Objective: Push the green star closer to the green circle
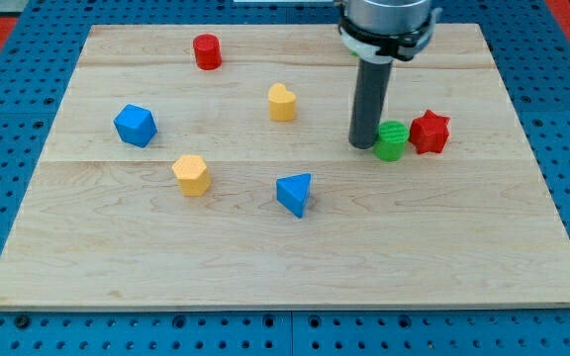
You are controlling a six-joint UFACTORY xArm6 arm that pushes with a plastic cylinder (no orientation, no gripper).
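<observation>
Camera view has my tip [363,144] down on the wooden board [265,267], right of centre, touching or just about touching the left side of a green block [392,140]; can't tell its shape for sure. No jaws here, just a plain rod. A red star [429,132] sits against the green block's right side, toward the right edge.
</observation>
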